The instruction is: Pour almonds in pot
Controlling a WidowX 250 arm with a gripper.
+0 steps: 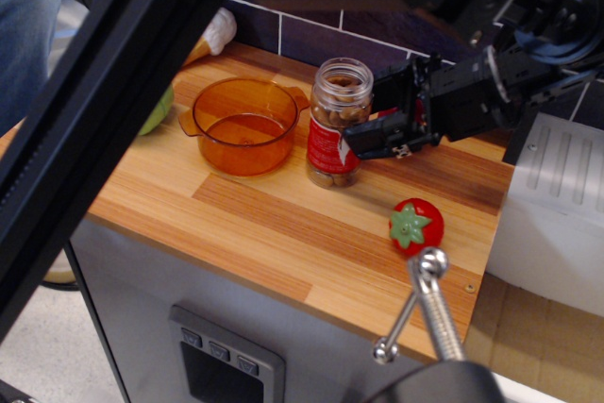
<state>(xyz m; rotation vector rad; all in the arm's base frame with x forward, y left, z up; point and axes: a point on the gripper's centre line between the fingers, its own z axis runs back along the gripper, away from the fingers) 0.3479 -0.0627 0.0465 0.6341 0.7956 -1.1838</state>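
The almonds (338, 112) are small brown nuts in a clear jar with a red label and an open ribbed neck. The jar stands on the wooden counter, slightly tilted, just right of the pot (243, 125). The pot is translucent orange, round and upright. My gripper (375, 126) comes in from the right at jar height with its jaws apart. Its lower fingertip touches the jar's right side at the label. I cannot tell whether the jar sits between the jaws. The dark red round toy is almost wholly hidden behind the gripper.
A toy tomato (415, 226) lies near the counter's front right. A green cabbage (159, 112) and an ice-cream cone (209, 37) sit behind a dark slanted bar (104, 129) at the left. A metal lever (427, 301) rises in front. A white unit (555, 205) stands right.
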